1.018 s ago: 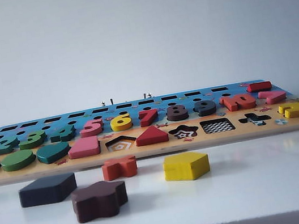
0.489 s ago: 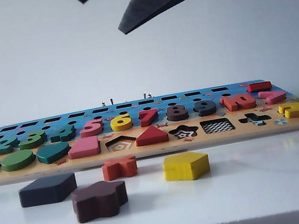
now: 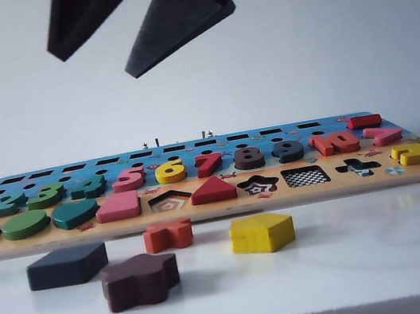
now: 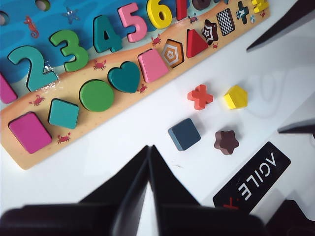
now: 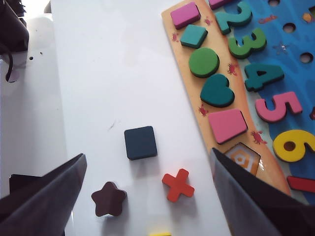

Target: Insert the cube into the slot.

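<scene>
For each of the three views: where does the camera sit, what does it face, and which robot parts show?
Exterior: table level, facing the puzzle board; open right gripper overhead.
Left wrist: high, looking down at the cube; shut left gripper in the foreground.
Right wrist: high above the cube; wide open right gripper fingers at the edges.
Shared: cube, board.

This looks like a robot test bench in a lab, not a home. A bare white bench [image 3: 388,256] stands before a plain pale wall [image 3: 335,39], with nothing domestic around. Below the right end effector [image 3: 99,50], open and high above the bench, lies a children's wooden puzzle board [image 3: 218,204] with loose blocks before it. Beside the left end effector [image 4: 149,169], a black part [image 4: 252,177] reads "AGILE".
</scene>
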